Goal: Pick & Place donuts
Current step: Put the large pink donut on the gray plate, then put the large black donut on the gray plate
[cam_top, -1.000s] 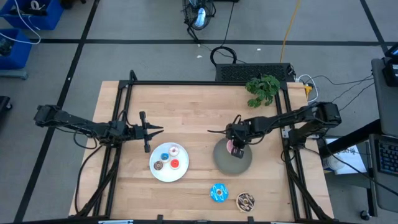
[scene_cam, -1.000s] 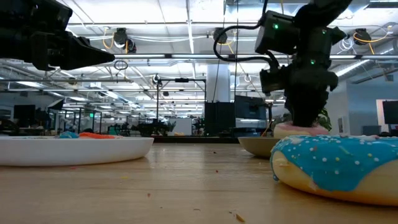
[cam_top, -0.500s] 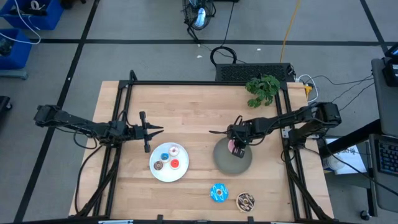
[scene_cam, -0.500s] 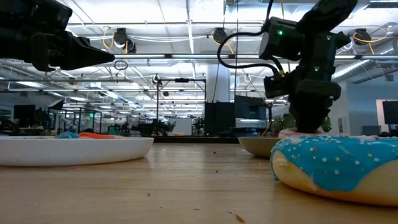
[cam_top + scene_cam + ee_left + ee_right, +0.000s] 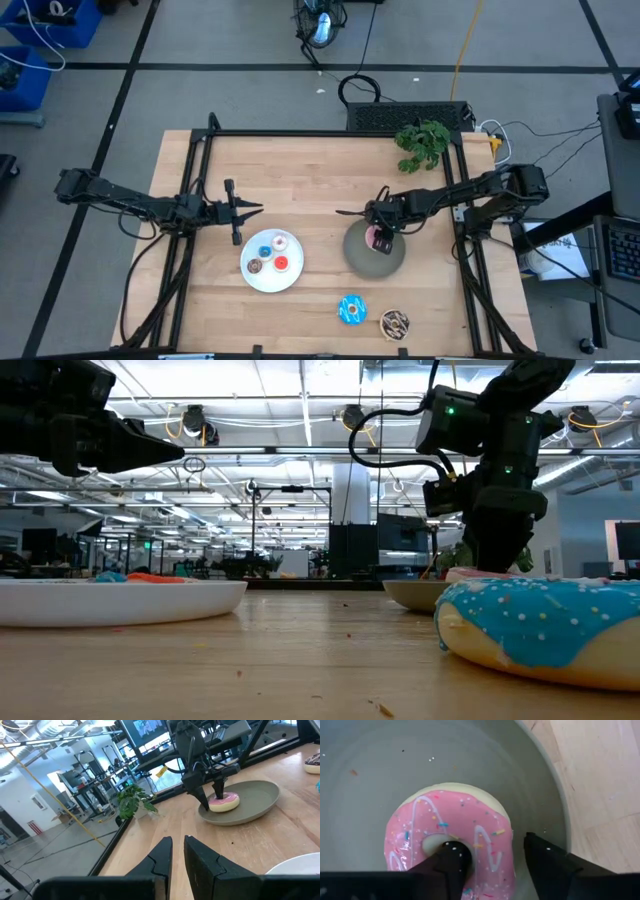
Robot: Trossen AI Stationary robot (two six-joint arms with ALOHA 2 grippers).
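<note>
The right wrist view shows the right gripper point(image 5: 492, 862) spread astride the pink donut point(image 5: 451, 840) lying in the grey plate point(image 5: 365, 775), while the left gripper point(image 5: 178, 851) waits slightly open beside the white plate point(image 5: 270, 280).

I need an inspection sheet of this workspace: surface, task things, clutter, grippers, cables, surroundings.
Surface: wooden table, black frame.
Job's things: pink donut lies on grey plate; four tiny donuts on white plate; blue donut and brown sprinkled donut on bare wood.
Clutter: green plant.
Grippers: right gripper open astride the pink donut; left gripper slightly open, waiting beside white plate.
Cables: on floor behind table.
Surroundings: blue bins, monitors.
</note>
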